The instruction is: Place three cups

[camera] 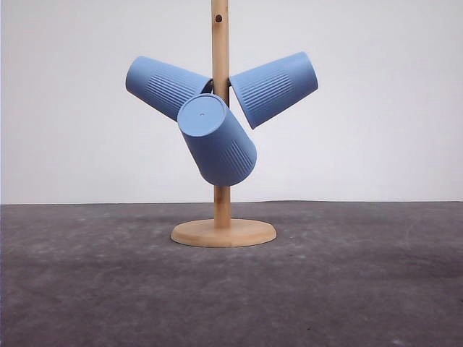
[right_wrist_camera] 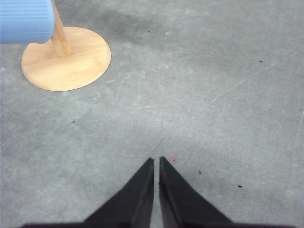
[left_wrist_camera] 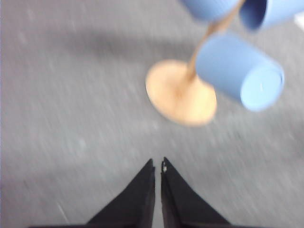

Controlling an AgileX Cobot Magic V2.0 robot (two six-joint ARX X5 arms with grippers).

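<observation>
Three cups (camera: 217, 141): ribbed, light-blue, tapered

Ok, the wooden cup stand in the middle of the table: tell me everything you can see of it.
The light wooden cup stand looks like pale bamboo or wood: a flat round base resting on the dark grey table, with a slim upright pole rising out of the front view's top. The pole shows a small dark peg hole near its top. Three light-blue ribbed plastic cups hang on it: upper left, upper right, and front, base towards the camera. No gripper touches it.
</observation>
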